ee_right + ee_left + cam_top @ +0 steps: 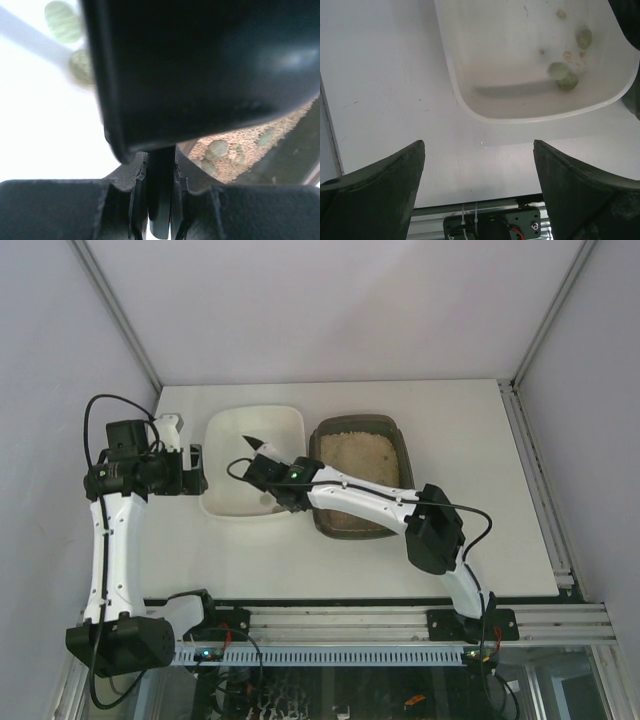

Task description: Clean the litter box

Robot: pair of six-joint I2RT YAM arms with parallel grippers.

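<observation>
The litter box point(400, 445), a dark tray of beige litter, sits right of centre. In the right wrist view its litter point(250, 140) holds greenish clumps point(217, 148). My right gripper point(272, 473) hangs over the white tray point(222, 502), shut on the handle of a black scoop point(254, 444). That handle stands clamped between the jaws of the right gripper point(161, 162), and the scoop point(200, 65) fills most of the view. Greenish clumps point(564, 76) lie in the white tray point(470, 100). My left gripper point(192, 470) stands open and empty, just left of this tray.
The white tray and the litter box stand side by side, almost touching. A metal rail point(400, 625) with both arm bases runs along the table's near edge. Grey walls close in the table at the back and sides.
</observation>
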